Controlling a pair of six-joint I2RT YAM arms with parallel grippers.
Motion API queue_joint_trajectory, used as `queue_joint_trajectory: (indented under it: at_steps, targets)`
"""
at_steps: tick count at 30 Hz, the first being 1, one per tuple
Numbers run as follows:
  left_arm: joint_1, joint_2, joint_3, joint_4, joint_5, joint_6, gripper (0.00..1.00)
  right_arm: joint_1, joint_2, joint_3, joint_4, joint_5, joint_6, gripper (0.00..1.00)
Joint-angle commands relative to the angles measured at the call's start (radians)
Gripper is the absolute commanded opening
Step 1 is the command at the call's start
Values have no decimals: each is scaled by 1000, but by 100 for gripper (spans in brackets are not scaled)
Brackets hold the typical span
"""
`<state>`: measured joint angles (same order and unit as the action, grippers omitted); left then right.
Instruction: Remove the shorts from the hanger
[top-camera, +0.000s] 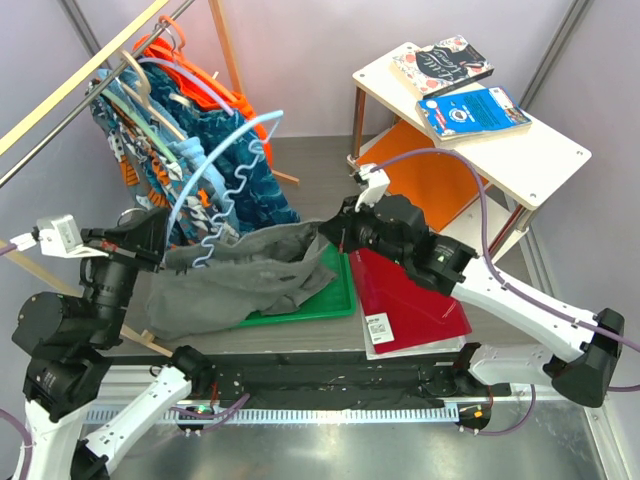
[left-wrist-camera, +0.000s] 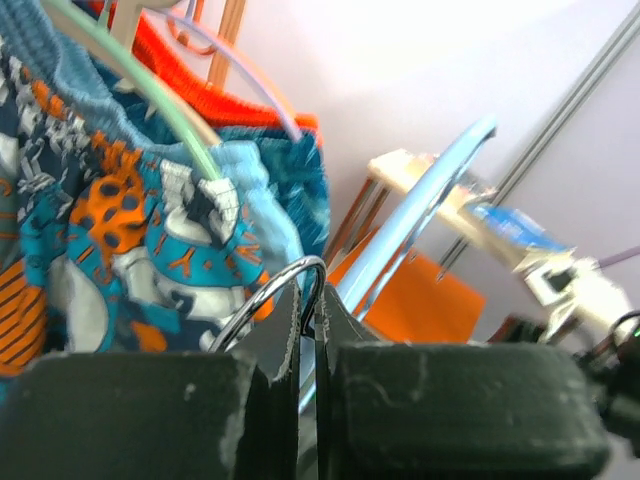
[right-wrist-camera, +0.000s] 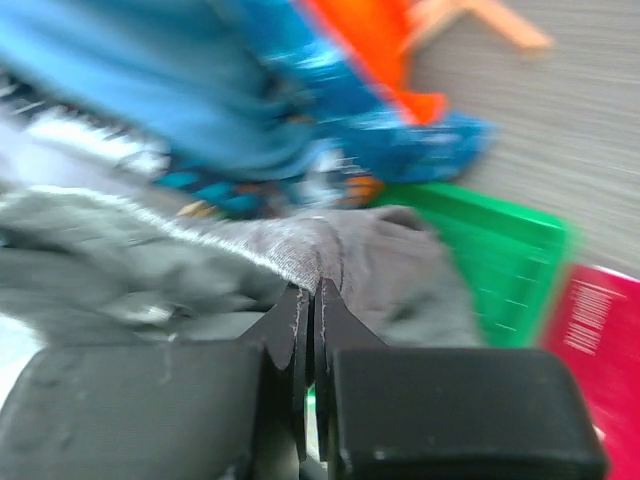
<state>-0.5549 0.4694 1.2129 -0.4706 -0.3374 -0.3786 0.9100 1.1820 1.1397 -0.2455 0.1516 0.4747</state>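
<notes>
On the far left, the flowery shorts (top-camera: 245, 185) are hanging with other clothes on the rack (top-camera: 80, 80), out of the way, because nobody is working on them right now. Just below them, the left pincer (top-camera: 165, 258) is squeezing shut on the shiny wire hook of the light blue hanger (top-camera: 213, 152). In the left wrist view, its two fingers are pressing together on that hook with almost no gap. I think it is holding the hanger steady, so the cloth can be pulled away from it. The grey shorts (top-camera: 240, 275) are lying in a soft heap in the middle, partly on the green tray (top-camera: 335, 290), with one end up by the hanger's wavy bar. I cannot tell if they are hooked on there. At their right end, the right pincer (top-camera: 333, 232) is pinching a fold of the grey cloth, fingers closed tight, likely to tug it free. Further right, a red folder (top-camera: 410, 300) is lying flat, and books (top-camera: 470, 110) are sitting on a small table (top-camera: 540, 165).
</notes>
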Motion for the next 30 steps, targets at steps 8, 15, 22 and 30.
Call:
queue_joint_trajectory:
  at_steps: [8, 15, 22, 30]
  targets:
    - [6, 67, -23, 437, 126, -210, 0, 110, 151, 87, 385, -267, 113, 1]
    - [6, -12, 71, 259, 49, -83, 0, 92, 160, 276, 209, -156, 27, 1]
    - [7, -80, 149, 104, -43, 17, 0, 26, 159, 497, 147, -112, 1, 1]
    - [7, -118, 123, 56, -84, 33, 0, 6, 349, 869, 83, -98, -42, 1]
